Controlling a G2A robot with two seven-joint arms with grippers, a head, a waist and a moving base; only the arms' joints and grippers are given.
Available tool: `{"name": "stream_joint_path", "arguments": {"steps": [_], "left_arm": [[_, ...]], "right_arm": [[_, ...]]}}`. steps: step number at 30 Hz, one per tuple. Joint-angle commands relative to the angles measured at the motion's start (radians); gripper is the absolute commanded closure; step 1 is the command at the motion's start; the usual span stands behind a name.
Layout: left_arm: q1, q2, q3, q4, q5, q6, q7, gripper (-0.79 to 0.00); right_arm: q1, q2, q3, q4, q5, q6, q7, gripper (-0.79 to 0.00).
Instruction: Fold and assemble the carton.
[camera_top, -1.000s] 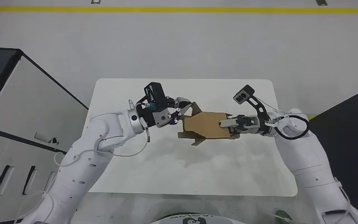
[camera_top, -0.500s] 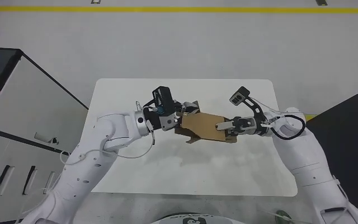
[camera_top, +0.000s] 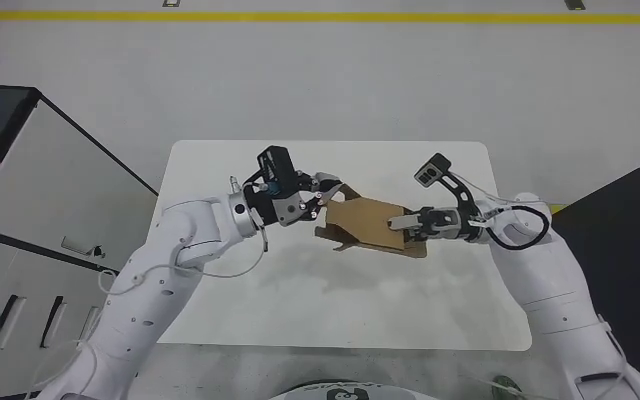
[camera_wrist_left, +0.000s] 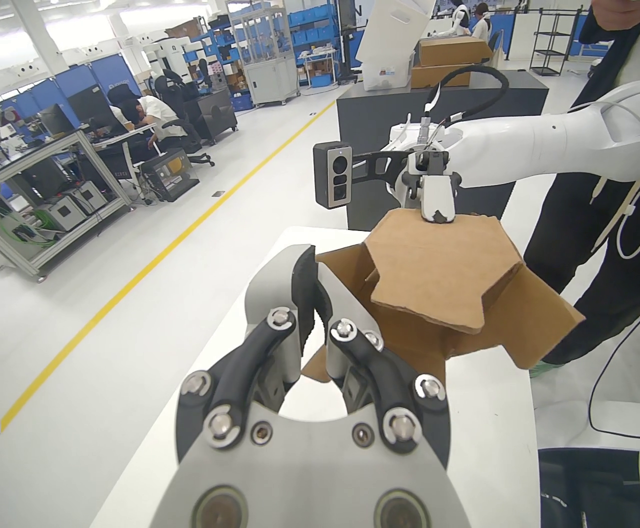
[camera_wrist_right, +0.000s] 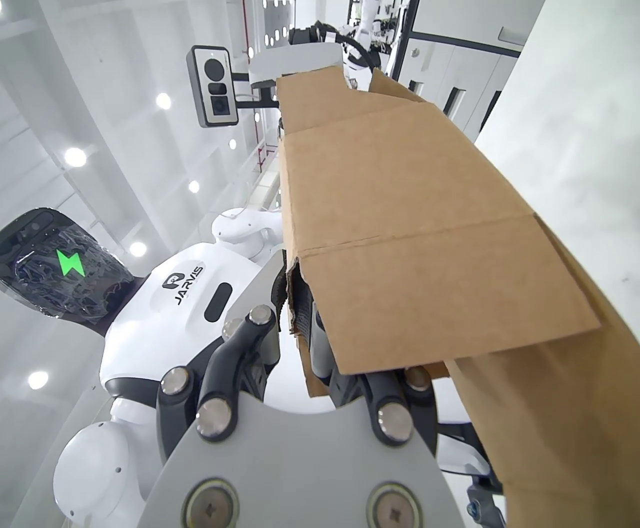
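The brown carton (camera_top: 370, 222) is held above the middle of the white table (camera_top: 300, 300), partly folded, with loose flaps hanging at its left end. My right gripper (camera_top: 403, 220) is shut on the carton's right end; in the right wrist view a cardboard edge (camera_wrist_right: 400, 225) sits pinched between its fingers (camera_wrist_right: 300, 325). My left gripper (camera_top: 322, 196) is at the carton's left end, its fingers closed together right beside an open flap (camera_wrist_left: 430, 280). The left wrist view shows the left gripper (camera_wrist_left: 317, 285) with the flap just behind it and the right gripper (camera_wrist_left: 437, 210) on the far edge.
A light grey cabinet (camera_top: 40, 160) stands off the table's left side. Off the table's right side is a dark counter (camera_wrist_left: 440, 115) with cardboard boxes on it. Bare table surface lies in front of and behind the carton.
The left gripper pushed in against the carton's left flaps half a second ago and has drawn back left. The carton shifted slightly; the right gripper kept its hold.
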Motion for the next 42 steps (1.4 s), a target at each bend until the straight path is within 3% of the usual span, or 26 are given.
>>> {"name": "stream_joint_path", "arguments": {"steps": [1,14,28,42], "left_arm": [[-0.002,0.000,0.000,-0.001,0.004,-0.002,0.002,0.000],[-0.021,-0.004,0.014,0.020,0.007,-0.016,0.010,0.000],[0.029,0.004,-0.030,0.015,-0.012,-0.026,0.009,0.000],[0.007,-0.003,0.010,0.015,-0.008,-0.020,0.011,0.000]], "right_arm": [[0.002,0.000,-0.004,-0.002,-0.006,0.001,0.003,0.000],[0.004,0.003,-0.012,-0.007,-0.027,-0.002,-0.001,0.000],[-0.024,0.007,0.032,-0.018,0.005,-0.046,-0.078,0.000],[-0.021,0.009,0.007,-0.030,-0.005,-0.018,-0.023,0.000]]}}
